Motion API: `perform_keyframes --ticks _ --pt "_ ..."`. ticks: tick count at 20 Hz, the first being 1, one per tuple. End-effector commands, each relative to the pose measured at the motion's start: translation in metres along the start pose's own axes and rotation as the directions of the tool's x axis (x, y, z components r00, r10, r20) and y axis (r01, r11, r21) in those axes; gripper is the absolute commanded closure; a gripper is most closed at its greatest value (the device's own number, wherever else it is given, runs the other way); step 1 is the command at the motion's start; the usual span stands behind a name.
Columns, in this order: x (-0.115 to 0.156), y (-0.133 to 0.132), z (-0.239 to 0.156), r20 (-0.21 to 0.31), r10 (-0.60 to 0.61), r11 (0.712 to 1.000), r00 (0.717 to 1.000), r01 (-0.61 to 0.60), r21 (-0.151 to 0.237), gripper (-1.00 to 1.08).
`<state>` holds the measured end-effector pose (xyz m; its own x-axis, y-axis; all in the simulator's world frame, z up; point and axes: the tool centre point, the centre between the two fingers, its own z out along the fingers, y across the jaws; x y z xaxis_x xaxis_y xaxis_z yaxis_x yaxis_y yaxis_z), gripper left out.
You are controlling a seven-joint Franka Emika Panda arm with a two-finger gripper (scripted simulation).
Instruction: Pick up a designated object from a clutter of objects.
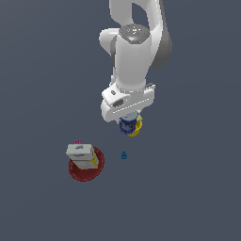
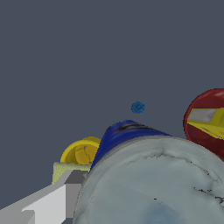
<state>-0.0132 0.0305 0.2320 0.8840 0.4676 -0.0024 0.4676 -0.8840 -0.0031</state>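
The designated object, a dark blue can (image 1: 127,125) with a pale grey lid, sits directly under the arm's white hand. My gripper (image 1: 128,122) is shut on it. In the wrist view the can (image 2: 127,138) is very near, tilted, and its lid fills the lower frame. One grey finger (image 2: 72,181) lies against the lid's rim; the other finger is hidden. Around it lies the clutter of objects: a yellow cup (image 1: 136,128) with a pale green slab (image 2: 65,170) just behind the can, and a tiny bright blue piece (image 1: 124,155) on the floor.
A dark red plate (image 1: 77,172) carrying stacked white and yellow boxes (image 1: 82,155) stands toward the exterior view's left, with a small pink bit (image 1: 77,141) behind it. The plate (image 2: 199,127) also shows in the wrist view. The floor is plain dark grey.
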Motion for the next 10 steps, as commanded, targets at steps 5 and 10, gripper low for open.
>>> perform_keyframes --ticks 5,10 --pt "-0.017 0.02 -0.07 -0.004 0.0 1.0 1.0 0.0 -0.001 1.08" --pt "-0.027 0.034 -0.115 -0.003 0.0 1.0 1.0 0.0 -0.001 1.08"
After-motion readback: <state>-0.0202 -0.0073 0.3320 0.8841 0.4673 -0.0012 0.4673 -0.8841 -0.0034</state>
